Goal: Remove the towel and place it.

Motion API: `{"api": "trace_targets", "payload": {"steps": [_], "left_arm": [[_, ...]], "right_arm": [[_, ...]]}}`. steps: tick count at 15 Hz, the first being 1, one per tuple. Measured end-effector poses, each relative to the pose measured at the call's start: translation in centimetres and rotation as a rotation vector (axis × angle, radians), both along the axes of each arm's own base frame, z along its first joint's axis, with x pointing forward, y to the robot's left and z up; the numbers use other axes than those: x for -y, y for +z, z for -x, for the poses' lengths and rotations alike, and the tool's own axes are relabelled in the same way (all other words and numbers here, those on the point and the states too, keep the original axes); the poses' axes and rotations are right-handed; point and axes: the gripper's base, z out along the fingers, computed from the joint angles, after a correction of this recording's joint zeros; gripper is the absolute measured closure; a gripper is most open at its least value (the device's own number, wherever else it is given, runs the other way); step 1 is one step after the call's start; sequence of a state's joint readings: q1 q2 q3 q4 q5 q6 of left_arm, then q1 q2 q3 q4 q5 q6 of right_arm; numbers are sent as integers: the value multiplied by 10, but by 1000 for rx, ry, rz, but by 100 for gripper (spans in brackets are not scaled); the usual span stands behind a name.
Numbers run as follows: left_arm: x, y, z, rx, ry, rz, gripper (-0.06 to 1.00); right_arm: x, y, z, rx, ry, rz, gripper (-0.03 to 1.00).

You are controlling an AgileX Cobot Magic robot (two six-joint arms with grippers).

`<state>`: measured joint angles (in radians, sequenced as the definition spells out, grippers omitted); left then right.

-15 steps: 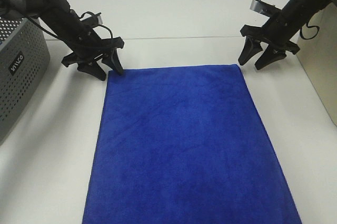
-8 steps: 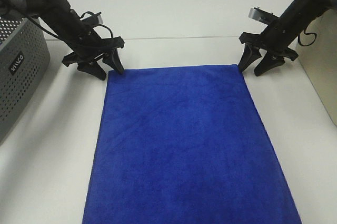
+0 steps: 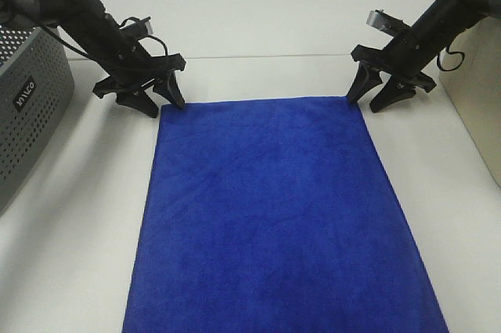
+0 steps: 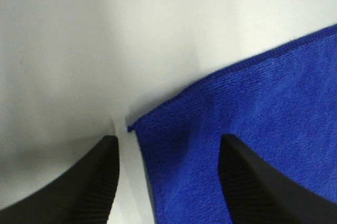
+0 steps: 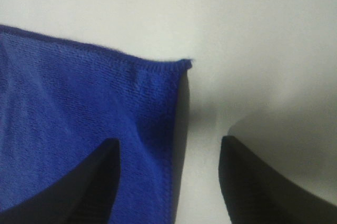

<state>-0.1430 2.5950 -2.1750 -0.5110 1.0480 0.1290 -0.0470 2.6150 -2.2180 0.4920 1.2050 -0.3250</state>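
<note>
The royal-blue towel [image 3: 270, 208] lies flat on the white table, long side running toward the front edge. My left gripper [image 3: 162, 103] is open at the towel's far left corner; in the left wrist view the gripper [image 4: 168, 182] straddles that corner [image 4: 158, 124], one finger over the towel, one over the table. My right gripper [image 3: 362, 101] is open at the far right corner; in the right wrist view the gripper [image 5: 168, 182] straddles that corner [image 5: 174, 67] the same way. Neither holds the towel.
A grey perforated basket [image 3: 27, 106] stands at the left edge of the table. A beige box [image 3: 477, 90] stands at the right edge. The table's seam [image 3: 266, 56] runs behind both grippers.
My right gripper has moved left and down to the towel's far right corner. My left gripper has stayed at the far left corner.
</note>
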Motion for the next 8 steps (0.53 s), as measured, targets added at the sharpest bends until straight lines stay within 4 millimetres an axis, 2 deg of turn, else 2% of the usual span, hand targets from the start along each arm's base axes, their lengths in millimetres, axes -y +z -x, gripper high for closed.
{"api": "trace_targets", "payload": {"steps": [5, 8], "left_arm": [[1, -3, -1, 5, 13, 15, 42], [10, -6, -3, 26, 12, 54, 42]], "right_arm": [[-8, -8, -5, 33, -28, -102, 39], [-12, -16, -7, 23, -57, -164, 42]]}}
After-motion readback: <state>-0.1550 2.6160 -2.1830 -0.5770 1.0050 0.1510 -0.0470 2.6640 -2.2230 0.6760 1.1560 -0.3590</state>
